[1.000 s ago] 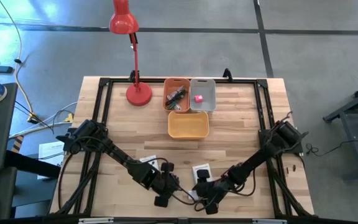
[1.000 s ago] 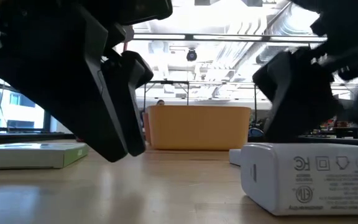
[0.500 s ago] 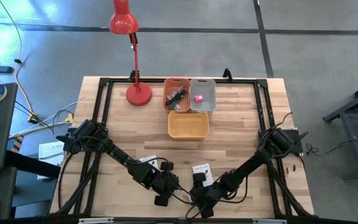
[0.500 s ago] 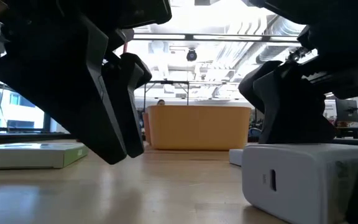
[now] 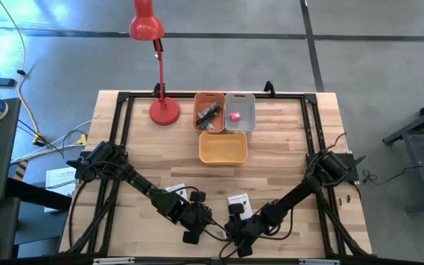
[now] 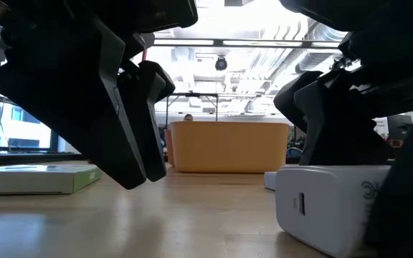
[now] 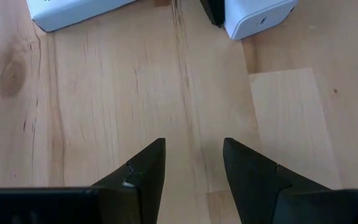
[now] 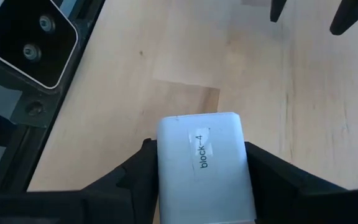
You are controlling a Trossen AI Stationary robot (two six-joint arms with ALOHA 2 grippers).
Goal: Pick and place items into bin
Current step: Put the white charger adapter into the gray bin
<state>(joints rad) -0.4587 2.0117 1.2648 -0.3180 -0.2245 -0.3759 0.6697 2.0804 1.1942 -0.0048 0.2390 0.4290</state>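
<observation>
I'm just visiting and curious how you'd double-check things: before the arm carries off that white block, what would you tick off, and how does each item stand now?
1. White block sits between the right gripper fingers: ok.
2. Grip firm enough to lift: cannot tell; contact isn't clearly visible.
3. Left gripper open, holding nothing, out of the way: ok.
4. Yellow bin has free room: ok, looks empty.
5. Block off the table: not ok, it rests there in the low view.

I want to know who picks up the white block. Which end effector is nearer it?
Right. The right end effector has its fingers on either side of the white block; the left end effector sits open over bare table beside it.
</observation>
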